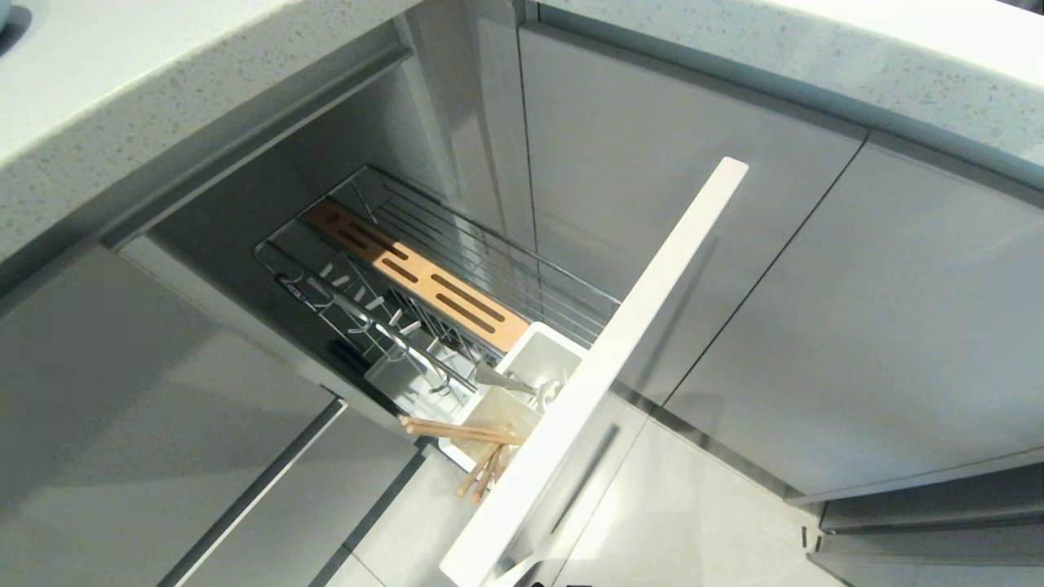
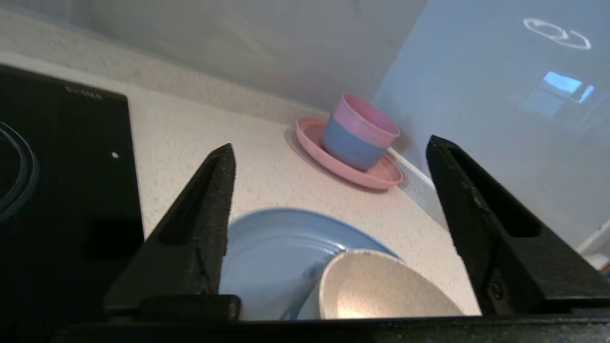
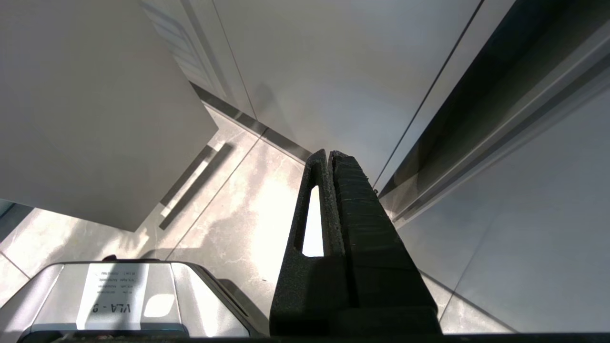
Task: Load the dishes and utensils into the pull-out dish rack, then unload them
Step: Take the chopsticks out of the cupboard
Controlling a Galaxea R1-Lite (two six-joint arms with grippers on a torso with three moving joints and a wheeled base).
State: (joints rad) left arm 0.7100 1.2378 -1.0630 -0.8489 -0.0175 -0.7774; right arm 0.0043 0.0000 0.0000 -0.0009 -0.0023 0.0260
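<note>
Left wrist view shows the left gripper [image 2: 329,152] spread wide, empty, over the small cream-white bowl [image 2: 376,288] sitting on the flat light-blue plate [image 2: 271,252] on the speckled counter [image 2: 267,162]. Wooden chopsticks [image 1: 465,432] lie in the chrome pull-out rack [image 1: 457,293]. Right gripper [image 3: 331,159] hangs closed well above the floor [image 3: 238,224].

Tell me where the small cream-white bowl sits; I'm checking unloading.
In the left wrist view, the small cream-white bowl rests on the flat light-blue plate on the countertop.
</note>
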